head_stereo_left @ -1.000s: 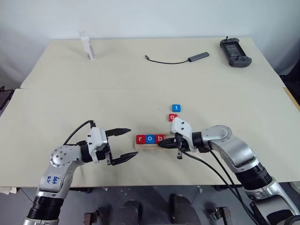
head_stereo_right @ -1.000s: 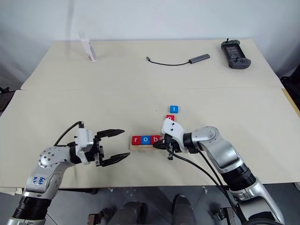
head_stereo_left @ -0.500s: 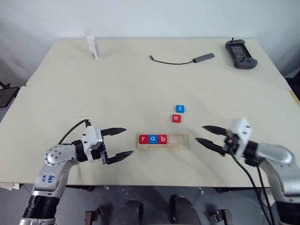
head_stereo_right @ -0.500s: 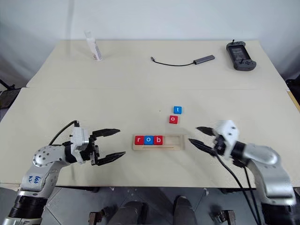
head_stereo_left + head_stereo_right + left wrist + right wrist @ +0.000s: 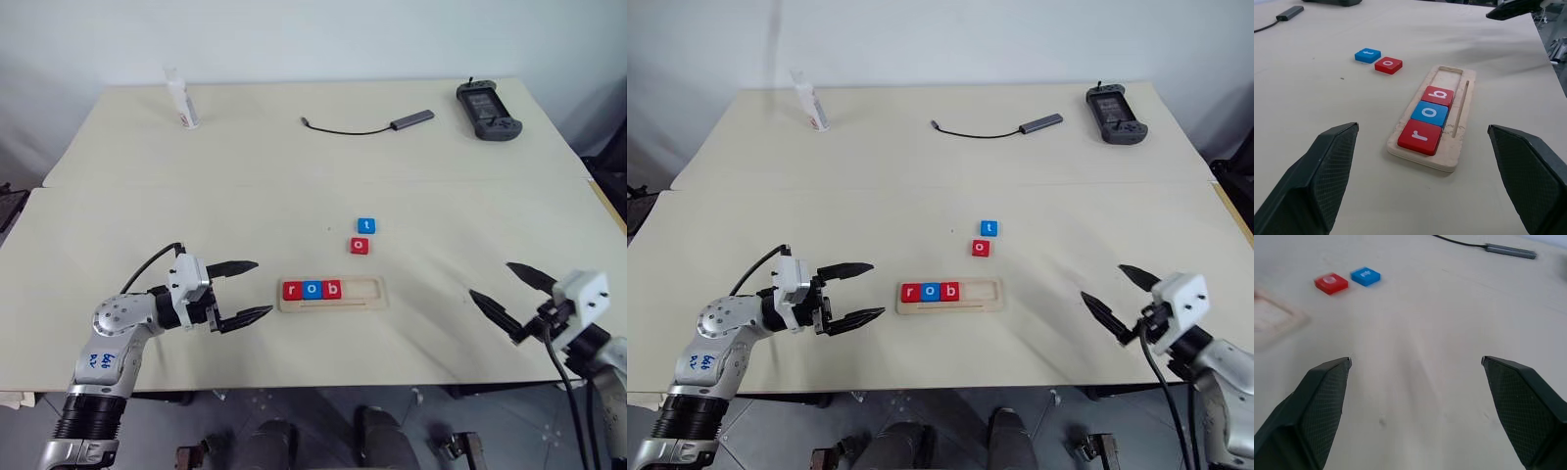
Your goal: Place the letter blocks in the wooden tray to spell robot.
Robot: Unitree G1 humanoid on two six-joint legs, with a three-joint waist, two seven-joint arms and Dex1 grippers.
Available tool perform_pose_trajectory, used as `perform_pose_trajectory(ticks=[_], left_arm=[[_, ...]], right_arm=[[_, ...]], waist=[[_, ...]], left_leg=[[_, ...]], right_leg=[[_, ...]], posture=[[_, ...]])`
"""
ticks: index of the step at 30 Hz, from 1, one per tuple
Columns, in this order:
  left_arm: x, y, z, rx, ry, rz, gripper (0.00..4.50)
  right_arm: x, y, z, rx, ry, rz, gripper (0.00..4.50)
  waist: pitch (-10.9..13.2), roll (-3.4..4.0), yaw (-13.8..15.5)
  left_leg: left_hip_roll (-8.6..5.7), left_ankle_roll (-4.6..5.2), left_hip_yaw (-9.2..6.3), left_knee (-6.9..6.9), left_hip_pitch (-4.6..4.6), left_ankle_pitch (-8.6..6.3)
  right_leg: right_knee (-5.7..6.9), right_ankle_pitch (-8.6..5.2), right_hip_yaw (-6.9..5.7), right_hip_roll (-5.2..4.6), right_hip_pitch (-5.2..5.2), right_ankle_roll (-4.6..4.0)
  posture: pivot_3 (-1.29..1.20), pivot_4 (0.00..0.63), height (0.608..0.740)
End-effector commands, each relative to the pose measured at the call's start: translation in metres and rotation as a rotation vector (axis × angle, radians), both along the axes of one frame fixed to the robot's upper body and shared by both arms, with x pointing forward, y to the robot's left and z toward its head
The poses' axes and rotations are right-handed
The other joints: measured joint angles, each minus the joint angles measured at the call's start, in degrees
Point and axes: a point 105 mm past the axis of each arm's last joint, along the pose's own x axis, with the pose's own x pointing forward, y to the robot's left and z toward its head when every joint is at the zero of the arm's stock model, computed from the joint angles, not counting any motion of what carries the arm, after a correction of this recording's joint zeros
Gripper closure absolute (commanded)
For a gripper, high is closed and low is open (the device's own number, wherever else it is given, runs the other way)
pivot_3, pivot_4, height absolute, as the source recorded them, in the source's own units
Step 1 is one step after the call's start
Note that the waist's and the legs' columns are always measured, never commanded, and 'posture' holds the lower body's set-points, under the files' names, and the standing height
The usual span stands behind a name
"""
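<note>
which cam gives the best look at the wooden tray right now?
Left wrist view: the wooden tray is close and sharp, with r, o, b seated at one end and the rest of the slot bare. The head views show the whole tray but small. In the right wrist view it sits blurred at the frame edge.

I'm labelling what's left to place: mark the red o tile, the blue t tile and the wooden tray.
red o tile (image 5: pixel 360 246), left eye view, centre of its top face.
blue t tile (image 5: pixel 366 226), left eye view, centre of its top face.
wooden tray (image 5: pixel 364 291), left eye view, bare right part.

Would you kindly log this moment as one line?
tray: r, o, b seated | red o, blue t: on table | left gripper: open | right gripper: open
</note>
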Motion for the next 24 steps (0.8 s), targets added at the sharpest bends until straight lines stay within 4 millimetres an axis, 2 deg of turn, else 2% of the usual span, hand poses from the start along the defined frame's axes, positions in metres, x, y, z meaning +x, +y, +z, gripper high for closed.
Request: perform_pose_trajectory(ticks=[1,3,5,7,10,24], left_arm=[[0.002,0.002,0.016,-0.021,-0.038,-0.002,0.00],[0.003,0.002,0.017,-0.021,-0.046,0.005,0.00],[0.003,0.001,0.016,-0.019,-0.050,0.008,0.00],[0.000,0.000,0.013,-0.013,-0.053,0.006,0.00],[-0.004,-0.001,0.012,-0.012,-0.057,0.008,0.00],[-0.011,0.001,0.012,-0.031,-0.050,0.069,0.00]], right_arm=[[0.028,0.038,0.034,-0.025,0.008,0.080,0.03],[0.047,0.062,0.043,-0.033,0.066,0.093,0.03],[0.057,0.080,0.052,-0.025,0.092,0.113,0.03],[0.077,0.095,0.050,-0.047,0.163,0.076,0.03],[0.090,0.107,0.045,-0.085,0.223,0.045,0.03],[0.090,0.126,0.037,-0.106,0.313,0.028,0.03]], waist=[[0.0,0.02,-0.4],[0.0,0.03,-0.1],[0.0,0.02,0.1],[0.0,0.02,0.1],[0.0,0.02,0.4],[0.0,0.02,-0.1]], left_leg=[[0.02,-0.01,0.08,0.06,-0.01,0.00],[0.06,-0.04,0.10,0.10,0.01,0.02],[0.11,-0.11,0.05,0.08,-0.01,0.01],[0.11,-0.13,-0.06,0.05,-0.09,0.00],[0.04,-0.11,-0.16,0.04,-0.25,-0.01],[-0.03,0.09,-0.11,0.03,-0.29,-0.15]], right_leg=[[0.04,0.00,0.05,-0.01,-0.03,0.00],[0.09,0.00,0.01,-0.02,-0.05,0.00],[0.07,-0.01,-0.05,0.01,-0.07,-0.04],[0.08,-0.03,-0.11,0.00,-0.13,-0.12],[0.15,-0.02,-0.22,-0.04,-0.18,-0.14],[0.12,-0.02,-0.27,-0.06,-0.20,-0.14]], posture=[[0.00,0.150,0.740],[0.00,0.150,0.740],[0.00,0.150,0.740],[0.00,0.150,0.740],[0.00,0.150,0.740],[0.00,0.150,0.740]])
